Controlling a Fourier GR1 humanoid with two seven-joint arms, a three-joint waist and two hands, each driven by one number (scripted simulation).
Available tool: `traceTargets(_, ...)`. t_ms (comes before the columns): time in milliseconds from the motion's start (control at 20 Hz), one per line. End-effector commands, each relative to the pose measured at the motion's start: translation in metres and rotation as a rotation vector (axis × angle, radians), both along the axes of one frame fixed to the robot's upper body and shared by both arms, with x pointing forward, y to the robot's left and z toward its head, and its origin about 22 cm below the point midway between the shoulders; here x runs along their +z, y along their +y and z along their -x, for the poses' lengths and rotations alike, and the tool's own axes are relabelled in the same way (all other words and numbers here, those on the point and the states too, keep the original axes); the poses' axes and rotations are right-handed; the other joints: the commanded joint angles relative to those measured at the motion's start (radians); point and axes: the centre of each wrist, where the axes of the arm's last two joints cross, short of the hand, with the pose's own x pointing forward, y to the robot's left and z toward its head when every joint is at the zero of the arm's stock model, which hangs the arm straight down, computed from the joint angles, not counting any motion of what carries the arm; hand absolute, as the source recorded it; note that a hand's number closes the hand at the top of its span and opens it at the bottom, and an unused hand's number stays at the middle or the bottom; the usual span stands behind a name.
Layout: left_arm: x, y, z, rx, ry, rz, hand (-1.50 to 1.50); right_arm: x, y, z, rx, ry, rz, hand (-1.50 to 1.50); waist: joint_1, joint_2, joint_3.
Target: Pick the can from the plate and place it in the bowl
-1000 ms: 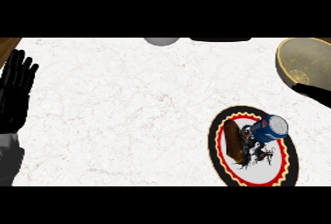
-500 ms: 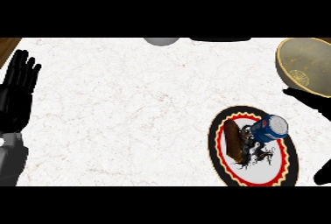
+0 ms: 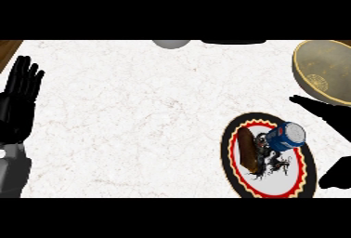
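A blue can (image 3: 286, 137) with a white top lies tilted on the upper right part of a round plate (image 3: 227, 149), which has a black rim, a red zigzag ring and a dark figure on white. An olive bowl (image 3: 302, 74) stands at the far right, above the plate. My right hand (image 3: 328, 110) comes in from the right edge, open; one part points left just above the can, another part shows lower down beside the plate. It does not touch the can. Over at the left edge, my left hand (image 3: 19, 104) rests open with its fingers up.
A grey round object (image 3: 171, 43) and a dark flat shape (image 3: 233, 42) sit at the counter's far edge. A strip of brown wood (image 3: 8, 47) shows at the top left corner. White marble counter spreads between the left hand and the plate.
My right hand has come further into view from the right edge and moved left toward the can. The left hand has shifted slightly inward. Can, plate and bowl have not moved.
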Motion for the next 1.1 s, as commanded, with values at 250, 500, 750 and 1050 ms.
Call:
traceTargets(250, 0.009, 0.007, 0.001, 0.016, -0.013, 0.011, 0.0, -0.039, 0.003, -0.004, 0.017, 0.038, 0.033, -1.5, -0.001, 0.0, 0.0)
traceTargets(500, 0.006, 0.002, -0.004, -0.017, 0.017, -0.001, 0.0, -0.048, -0.001, -0.028, 0.018, 0.026, 0.029, -1.5, 0.003, 0.001, 0.0)
traceTargets(750, -0.005, 0.015, 0.002, -0.004, -0.016, 0.005, 0.0, -0.066, -0.006, -0.027, -0.014, 0.069, 0.04, -1.5, 0.001, 0.001, 0.0)
traceTargets(1050, 0.018, 0.009, -0.007, 0.006, -0.008, -0.003, 0.0, -0.079, 0.001, -0.034, -0.066, 0.099, 0.075, -1.5, 0.0, 0.0, 0.0)
